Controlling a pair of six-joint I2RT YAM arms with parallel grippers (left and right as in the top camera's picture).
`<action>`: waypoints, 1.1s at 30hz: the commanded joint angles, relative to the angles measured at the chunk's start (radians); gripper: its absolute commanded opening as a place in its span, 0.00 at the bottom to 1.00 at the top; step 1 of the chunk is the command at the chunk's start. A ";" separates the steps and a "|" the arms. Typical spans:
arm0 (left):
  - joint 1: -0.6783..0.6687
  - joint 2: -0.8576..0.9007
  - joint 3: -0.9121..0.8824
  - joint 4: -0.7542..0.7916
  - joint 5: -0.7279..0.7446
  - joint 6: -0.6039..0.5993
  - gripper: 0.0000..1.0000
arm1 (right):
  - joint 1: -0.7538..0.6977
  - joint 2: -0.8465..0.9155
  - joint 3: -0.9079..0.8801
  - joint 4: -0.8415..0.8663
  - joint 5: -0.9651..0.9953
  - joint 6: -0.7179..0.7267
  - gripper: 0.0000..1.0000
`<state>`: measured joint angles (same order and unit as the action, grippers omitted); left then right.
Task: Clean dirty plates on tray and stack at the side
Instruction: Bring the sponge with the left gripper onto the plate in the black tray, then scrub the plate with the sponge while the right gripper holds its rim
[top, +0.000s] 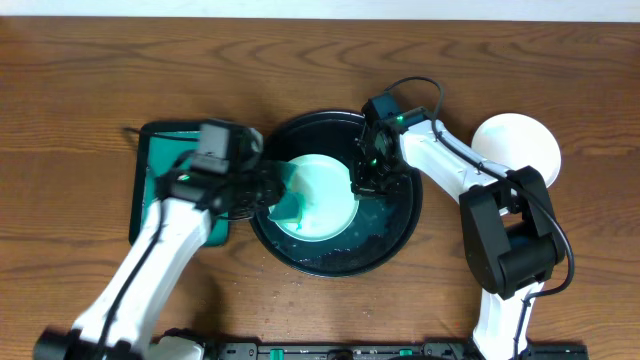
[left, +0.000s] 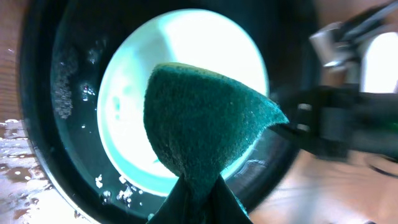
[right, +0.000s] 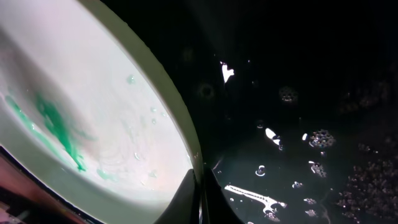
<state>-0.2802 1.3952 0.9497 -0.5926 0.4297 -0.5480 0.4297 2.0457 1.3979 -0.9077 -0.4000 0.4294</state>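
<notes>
Surface: brown wood grain. A rectangular green tray with a black rim lies at far left.

Left arm: white links, enters from the bottom left and slants up and to the right across the green tray. Its black wrist sits at the left edge of the round tray. Left jaws: closed on a sponge, pinching it at its narrow lower end. The sponge is dark green with a coarse, fibrous texture, and is folded so that it fans out into a rounded wedge. In the overhead view it lies over the left part of the plate. Whether it presses on the plate face, cannot tell.

Round tray: black, shallow, raised rim, centre of the surface. Its floor is wet, with beads of water and patches of small bubbles.

Plate: round, smooth, pale mint to white, lying inside the round tray slightly left of the tray's centre. The right wrist view shows a green smear on its face, with fainter green flecks near the rim.

Right arm: rises from the bottom right, folds at a black elbow and reaches left and down to the plate's right edge. Right jaws: clamped on the plate's rim, which runs between the two dark fingertips, one on each side.

Second plate: round, plain white, on the bare surface right of the round tray, well apart from it and partly hidden by the right arm.
</notes>
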 joint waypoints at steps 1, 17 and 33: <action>-0.035 0.098 0.004 0.012 -0.183 -0.075 0.07 | 0.017 0.009 0.006 -0.008 -0.020 0.000 0.01; -0.053 0.393 0.005 0.192 -0.241 -0.085 0.07 | 0.017 0.009 0.006 -0.025 -0.020 -0.009 0.02; -0.314 0.403 0.005 0.239 -0.092 -0.126 0.07 | 0.017 0.009 0.006 -0.032 -0.020 -0.008 0.01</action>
<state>-0.5335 1.7504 0.9657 -0.3428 0.1925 -0.6312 0.4355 2.0491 1.3979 -0.9371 -0.3908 0.4286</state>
